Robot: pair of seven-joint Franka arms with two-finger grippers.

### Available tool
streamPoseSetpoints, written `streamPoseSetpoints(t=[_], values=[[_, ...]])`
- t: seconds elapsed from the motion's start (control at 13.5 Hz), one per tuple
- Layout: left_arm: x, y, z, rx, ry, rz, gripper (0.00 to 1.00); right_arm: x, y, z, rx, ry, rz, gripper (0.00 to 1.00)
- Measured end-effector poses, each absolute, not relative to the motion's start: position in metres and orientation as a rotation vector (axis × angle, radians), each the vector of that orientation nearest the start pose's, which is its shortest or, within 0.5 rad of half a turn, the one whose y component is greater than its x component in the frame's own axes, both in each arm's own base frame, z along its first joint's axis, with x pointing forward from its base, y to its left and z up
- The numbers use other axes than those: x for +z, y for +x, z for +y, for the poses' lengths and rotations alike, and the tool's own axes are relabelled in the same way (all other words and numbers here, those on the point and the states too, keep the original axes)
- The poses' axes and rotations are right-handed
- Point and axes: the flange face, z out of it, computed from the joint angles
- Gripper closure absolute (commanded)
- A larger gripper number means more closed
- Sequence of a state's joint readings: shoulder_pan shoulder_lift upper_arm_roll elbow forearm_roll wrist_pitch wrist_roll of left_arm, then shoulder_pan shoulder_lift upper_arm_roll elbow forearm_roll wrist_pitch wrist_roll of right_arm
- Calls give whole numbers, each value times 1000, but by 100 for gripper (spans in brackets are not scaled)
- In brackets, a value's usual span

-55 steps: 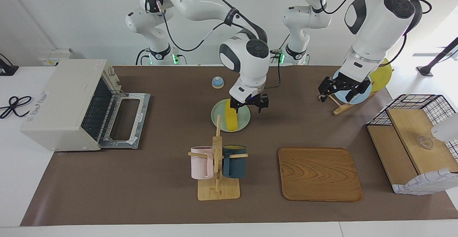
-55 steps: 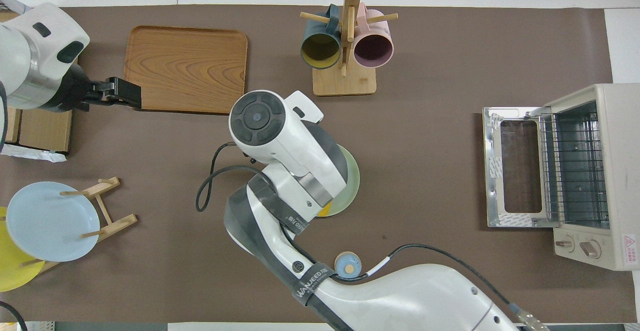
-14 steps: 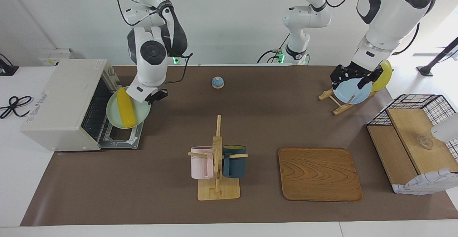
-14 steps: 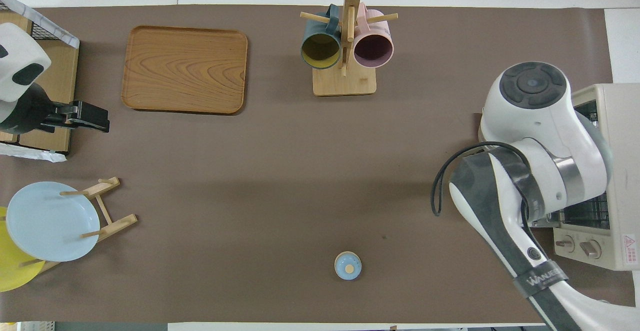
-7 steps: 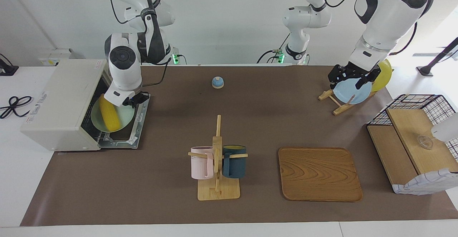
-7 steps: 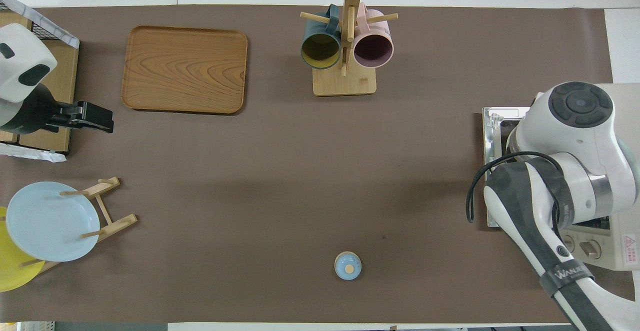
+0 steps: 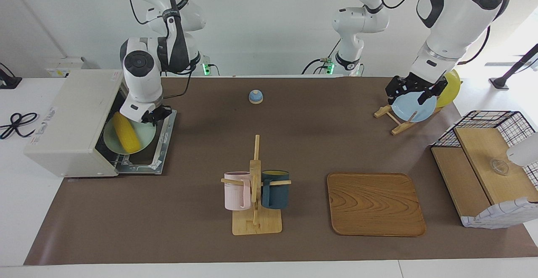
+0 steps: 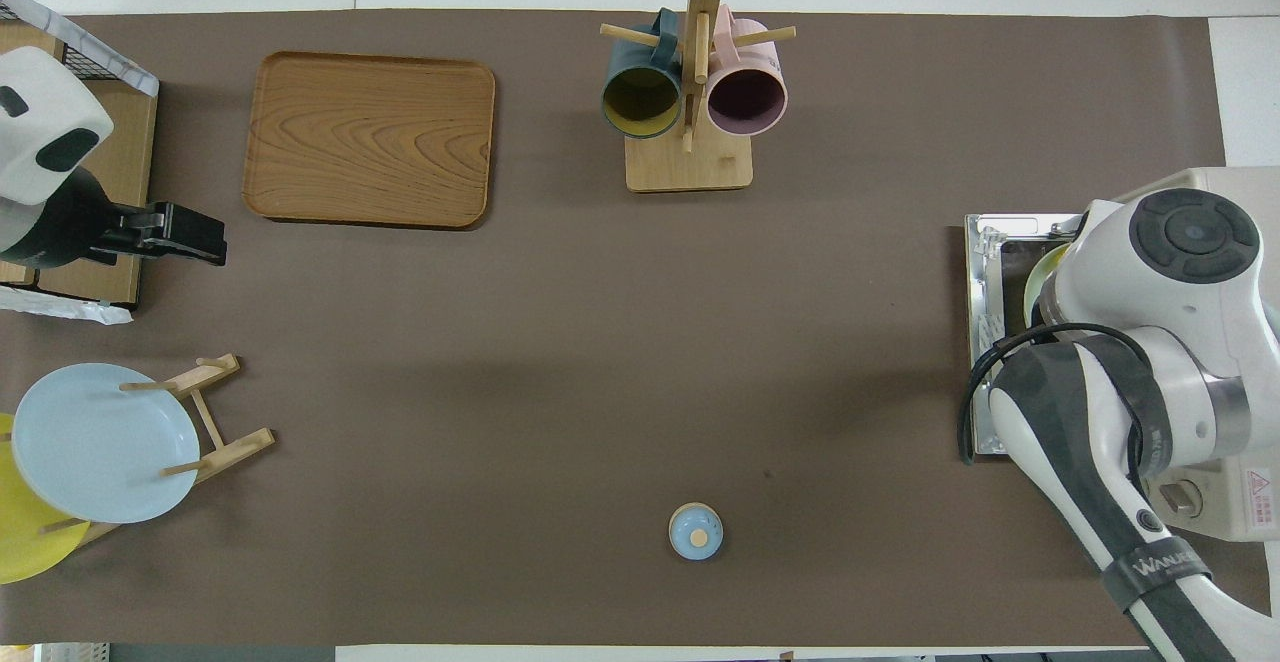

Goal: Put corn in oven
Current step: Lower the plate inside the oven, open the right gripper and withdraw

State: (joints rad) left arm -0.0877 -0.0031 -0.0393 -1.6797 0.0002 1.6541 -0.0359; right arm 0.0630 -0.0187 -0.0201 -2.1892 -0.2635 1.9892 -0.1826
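— Oven (image 7: 69, 116) first, since it's the biggest thing: where does it stand?

— At the right arm's end of the brown surface (image 7: 328, 143), with its drop-down door (image 7: 163, 148) lying open and flat. The facing view looks straight into the mouth. From overhead, the right arm's wrist covers most of the opening, so little more than the door's frame and one control knob shows.

— And the wooden tray (image 7: 375, 204)?

— It lies flat toward the left arm's end, farther from the robots than the plate rack (image 7: 393, 122). The mug stand (image 7: 255, 211) is beside it at mid-table, with a pink mug and a dark blue mug hanging from it.

— Where's the corn (image 7: 125, 133)?

— On a pale green plate (image 7: 147, 137), lying across it. The plate is at the oven's mouth, over the open door, and its inner edge is already under the oven's top. I cannot tell whether it rests on the wire rack. Overhead shows just a sliver of the plate's rim (image 8: 1035, 282) and a bit of the corn.

— Who holds it?

— The right gripper (image 7: 153, 115), its fingers pinched on the plate's rim at the side away from the oven.

— And the left gripper (image 7: 410, 93)?

— That arm waits, raised at its own end. Its fingers (image 7: 391, 95) are spread wide and hold nothing. The facing view sets it against the blue plate (image 7: 420, 110) in the rack, while overhead puts it beside the tray, clear of the rack.
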Motion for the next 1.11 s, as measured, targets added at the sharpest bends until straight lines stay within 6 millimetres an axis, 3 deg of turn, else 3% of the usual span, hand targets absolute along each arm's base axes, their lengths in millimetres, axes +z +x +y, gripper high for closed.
streamPoseSetpoints(t=[0.22, 0.37, 0.52, 0.81, 0.89, 0.96, 1.11], values=[[582, 553, -70, 35, -3136, 142, 0, 382, 509, -14, 344, -3274, -615, 91], [582, 553, -69, 35, -3136, 139, 0, 379, 507, -21, 359, -3270, -606, 68], [582, 553, -69, 35, -3136, 138, 0, 375, 504, -24, 374, -3268, -598, 56], [582, 553, -68, 35, -3136, 135, 0, 376, 505, -19, 368, -3267, -614, 49], [582, 554, -67, 35, -3136, 133, 0, 379, 507, -15, 357, -3268, -629, 49], [582, 554, -67, 35, -3137, 132, 0, 382, 509, -7, 348, -3267, -652, 56], [582, 554, -67, 35, -3137, 131, 0, 387, 510, 10, 337, -3263, -615, 86]])
